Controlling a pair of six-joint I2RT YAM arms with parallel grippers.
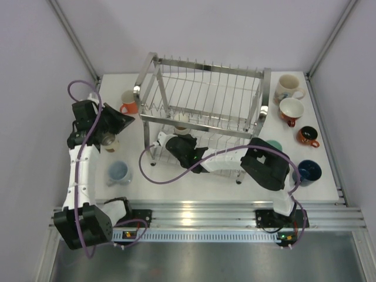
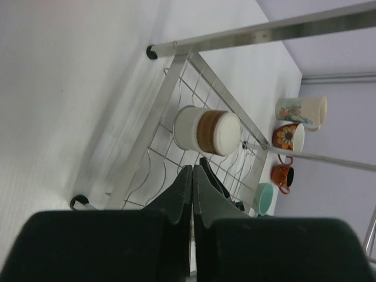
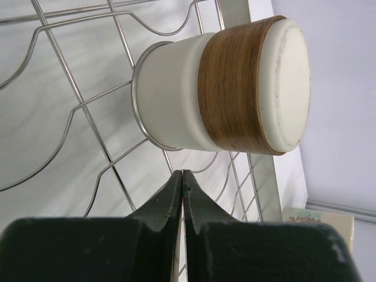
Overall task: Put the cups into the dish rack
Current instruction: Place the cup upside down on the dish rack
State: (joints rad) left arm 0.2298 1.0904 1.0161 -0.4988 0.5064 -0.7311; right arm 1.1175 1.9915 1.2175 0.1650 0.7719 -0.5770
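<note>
White table point(image 1: 329, 185) — dish rack point(image 1: 202, 100), scattered cups point(image 1: 292, 109) (mostly at right)

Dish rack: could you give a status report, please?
Left fingers shut, empty. Right fingers shut, empty, inside dish rack. Cream cup on lower tier. Nothing blocking.

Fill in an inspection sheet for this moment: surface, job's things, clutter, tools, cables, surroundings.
Surface: white table, no spills seen.
Job's things: dish rack upright mid-table. A cream cup with a wood band stands upside down on its lower tier. An orange cup and a pale blue cup sit left of the rack. A printed mug, red cup, small orange cup, mint cup and navy cup sit to its right.
Clutter: nothing seen.
Tools: left tool shut, empty. Right tool shut, empty, beside the banded cup, not touching.
Cables: purple cable loops over the table before the rack; second purple cable arcs by the left arm.
Surroundings: pale walls; metal rail at the near edge.
</note>
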